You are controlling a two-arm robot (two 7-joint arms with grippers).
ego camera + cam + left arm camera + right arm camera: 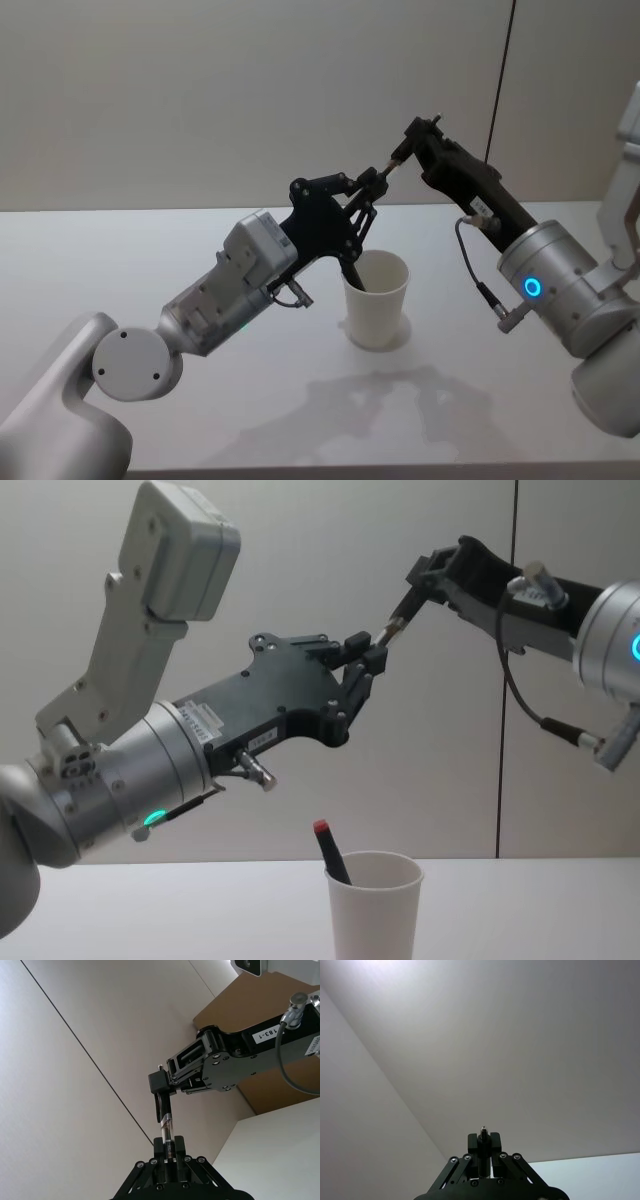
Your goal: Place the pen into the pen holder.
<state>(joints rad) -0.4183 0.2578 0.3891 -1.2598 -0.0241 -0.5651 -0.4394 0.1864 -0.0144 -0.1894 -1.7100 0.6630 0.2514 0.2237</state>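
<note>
Both arms raised above the table (200,250), grippers meeting tip to tip over the pen holder (376,298).

Pen (392,628): held in the air between the two grippers, well above the cup, tilted. Left gripper (366,652) pinches one end, fingers pressed onto the barrel; right gripper (420,586) has its fingers closed on the other end. Pen not in the holder.

Pen holder: plain white paper cup, upright on the table, below and between the grippers. No print on it that I can read.

View differences:
- Chest view: side-on, shows the gap between pen and cup rim clearly. Also shows a second pen (331,851), dark w/ red cap, already standing slanted inside the cup, leaning toward robot's left. Head view shows it as a dark stick inside the cup, red cap hidden behind the left gripper.
- Left wrist view: pen barrel (167,1132) seen clear/transparent w/ dark grip section, running from left fingers (178,1149) up into the right gripper (161,1091).
- Right wrist view: right gripper (484,1143) fingers together around a small pen tip end; wall behind.

Writing: white label on right gripper body in left wrist view reads "183-1"; leading chars cut off. Label on left gripper in chest view too small to read.
</note>
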